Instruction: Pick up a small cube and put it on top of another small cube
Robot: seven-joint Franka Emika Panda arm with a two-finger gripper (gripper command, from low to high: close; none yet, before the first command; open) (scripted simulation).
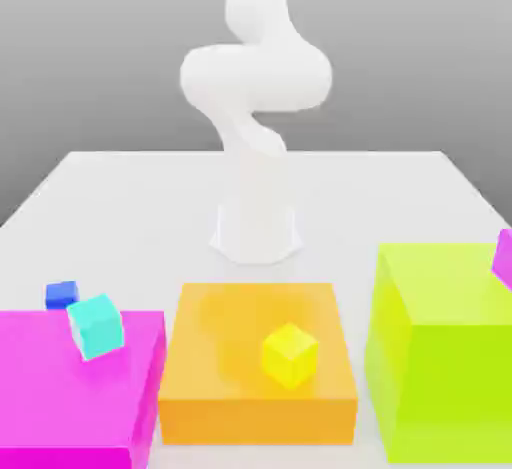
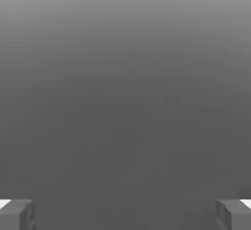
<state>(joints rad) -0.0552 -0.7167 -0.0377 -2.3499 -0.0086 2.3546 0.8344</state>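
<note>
The two-finger gripper (image 2: 125,214) is spreading wide, empty; the hand is pointing away from the small deep-blue cube (image 1: 61,295), at the exterior view's nine o'clock.

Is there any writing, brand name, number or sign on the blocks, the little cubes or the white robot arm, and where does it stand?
No text, brand, number or sign is readable on the orange block, the cyan cube, the yellow cube or the white arm.

The white arm (image 1: 256,87) stands bent, its jaws (image 2: 125,215) wide open.
</note>
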